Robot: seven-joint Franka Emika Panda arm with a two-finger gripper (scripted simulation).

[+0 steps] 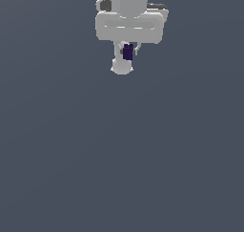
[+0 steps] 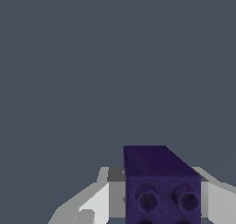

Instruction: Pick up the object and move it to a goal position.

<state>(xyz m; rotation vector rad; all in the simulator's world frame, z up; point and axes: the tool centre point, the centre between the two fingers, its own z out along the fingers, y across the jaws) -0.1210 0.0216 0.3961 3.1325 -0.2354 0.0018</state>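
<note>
The object is a small dark purple block point(image 1: 127, 52). In the exterior view it sits between the fingers of my white gripper point(image 1: 127, 54), near the top middle of the picture. In the wrist view the block point(image 2: 161, 186) fills the space between my two white fingers point(image 2: 94, 200) and shows round studs on the face toward the camera. The gripper is shut on the block. No goal marker shows in either view.
A plain dark grey-blue surface point(image 1: 122, 154) fills both views. No other objects, edges or obstacles show.
</note>
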